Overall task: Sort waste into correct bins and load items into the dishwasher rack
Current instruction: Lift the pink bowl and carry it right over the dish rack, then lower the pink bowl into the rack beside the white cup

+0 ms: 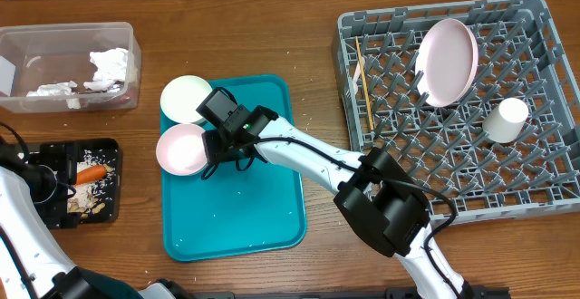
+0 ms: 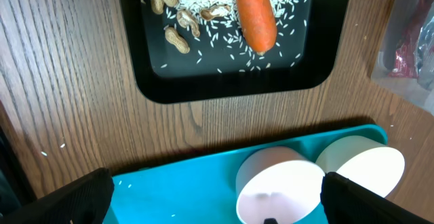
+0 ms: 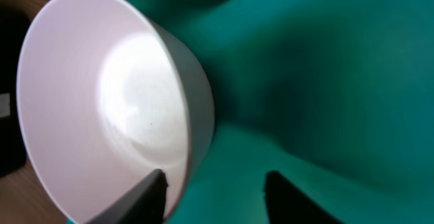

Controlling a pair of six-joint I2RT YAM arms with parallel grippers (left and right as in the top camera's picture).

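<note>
Your right fingers (image 3: 146,200) stand partly apart astride the wall of the pink bowl (image 3: 102,115), one inside, the outer one not yet touching. That bowl sits on the teal tray (image 1: 245,217) beside a pale bowl (image 1: 186,98). Your left fingers (image 2: 74,200) hang wide and empty near the black tray (image 2: 224,81). Picking up the bowl seems to be the step in hand. Next, pinch its wall firmly, lift clear, and carry it to the rack (image 1: 489,177), where plate (image 1: 447,62) and cup (image 1: 504,120) already stand.
</note>
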